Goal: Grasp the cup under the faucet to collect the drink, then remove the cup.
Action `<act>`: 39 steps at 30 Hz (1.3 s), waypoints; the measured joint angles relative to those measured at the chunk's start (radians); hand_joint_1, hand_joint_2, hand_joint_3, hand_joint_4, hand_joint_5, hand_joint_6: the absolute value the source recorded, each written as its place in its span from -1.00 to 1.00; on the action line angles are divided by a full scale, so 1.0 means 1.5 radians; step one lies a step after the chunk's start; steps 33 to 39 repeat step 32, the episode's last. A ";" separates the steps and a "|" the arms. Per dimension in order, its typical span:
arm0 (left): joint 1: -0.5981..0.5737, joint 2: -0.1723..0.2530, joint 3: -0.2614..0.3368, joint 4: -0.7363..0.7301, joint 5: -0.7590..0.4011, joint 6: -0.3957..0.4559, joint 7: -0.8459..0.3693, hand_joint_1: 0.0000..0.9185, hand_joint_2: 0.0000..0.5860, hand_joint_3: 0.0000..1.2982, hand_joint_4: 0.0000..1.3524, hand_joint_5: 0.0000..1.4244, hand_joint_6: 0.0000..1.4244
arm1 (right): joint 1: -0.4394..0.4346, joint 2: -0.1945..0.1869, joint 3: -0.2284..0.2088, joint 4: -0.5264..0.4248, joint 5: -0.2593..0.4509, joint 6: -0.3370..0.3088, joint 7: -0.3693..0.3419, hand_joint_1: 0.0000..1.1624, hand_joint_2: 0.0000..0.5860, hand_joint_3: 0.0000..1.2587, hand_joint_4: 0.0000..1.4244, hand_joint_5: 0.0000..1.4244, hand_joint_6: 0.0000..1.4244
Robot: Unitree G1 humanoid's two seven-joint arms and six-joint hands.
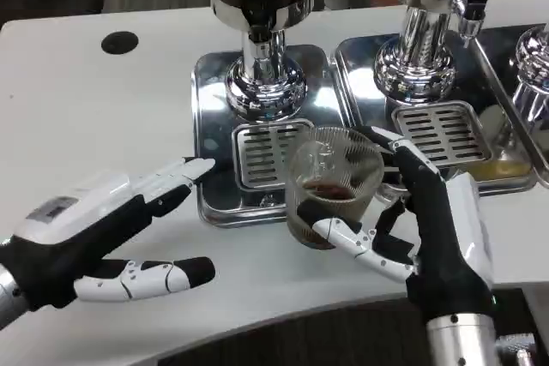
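A clear ribbed cup [334, 184] with dark drink in its bottom is held in the air above the front edge of the left drip tray [214, 117], in front of its grate and off to the right of the dark dispenser's faucet [255, 15]. My right hand [429, 220] grips the cup from its right side, fingers wrapped around the lower wall. My left hand [103, 233] lies flat above the table to the left of the tray, fingers spread and holding nothing.
A second dispenser [425, 57] with a black tap [473, 2] stands on the right drip tray [506, 169]. A third chrome base [533, 66] is at the far right. A black round hole [119, 42] marks the table's back left. The table's front edge curves near my arms.
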 measured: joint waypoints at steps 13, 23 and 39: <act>0.001 0.000 0.009 -0.002 -0.006 0.004 -0.006 -1.00 -0.56 -0.97 -1.00 -1.00 -0.87 | 0.002 -0.002 -0.002 -0.006 -0.001 0.000 0.006 0.16 -0.27 -0.24 -0.20 0.09 0.52; 0.001 0.000 0.009 -0.002 -0.006 0.004 -0.010 -1.00 -0.56 -0.97 -1.00 -1.00 -0.87 | 0.002 -0.002 -0.005 -0.006 0.000 0.000 0.011 0.17 -0.27 -0.24 -0.20 0.09 0.52; -0.001 0.000 0.009 0.000 -0.006 0.004 -0.010 -1.00 -0.56 -0.96 -1.00 -1.00 -0.86 | 0.004 -0.002 -0.009 -0.006 0.000 0.000 0.012 0.17 -0.27 -0.22 -0.18 0.10 0.52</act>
